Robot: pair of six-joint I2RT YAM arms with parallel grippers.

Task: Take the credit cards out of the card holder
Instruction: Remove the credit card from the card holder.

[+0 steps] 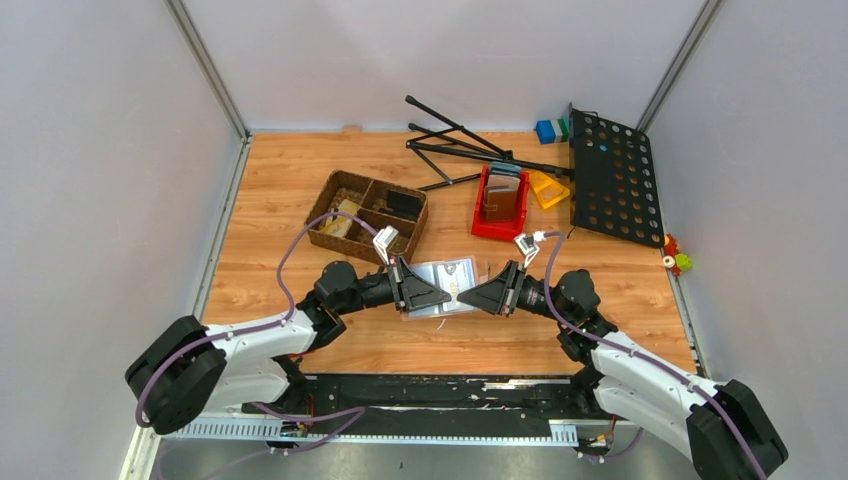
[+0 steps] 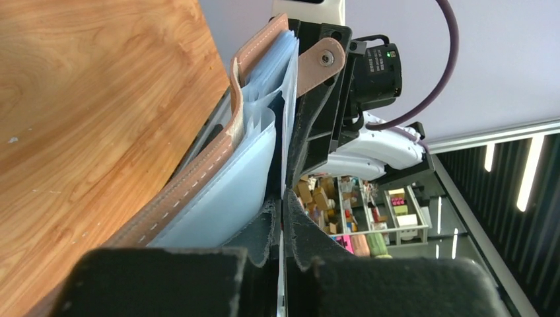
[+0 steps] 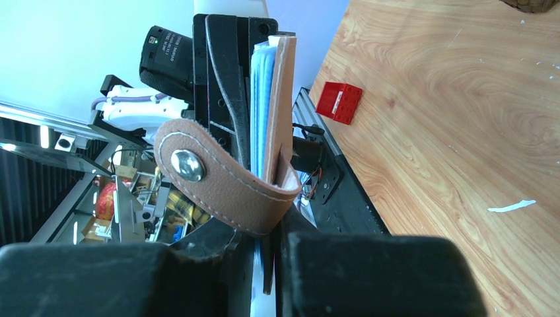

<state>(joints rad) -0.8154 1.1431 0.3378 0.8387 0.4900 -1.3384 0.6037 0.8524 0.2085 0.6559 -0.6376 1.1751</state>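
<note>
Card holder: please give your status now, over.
Left gripper and right gripper both shut on card holder, held open between them. Credit cards not seen out. Nothing in the way.

The card holder (image 2: 198,177) is taupe-brown leather with pale stitching and light blue-grey sleeves. The bench (image 1: 280,180) is honey-orange woodgrain. At one o'clock from the holder is a red bin (image 1: 493,232), and at eleven o'clock a dark brown woven basket (image 1: 385,186).
</note>
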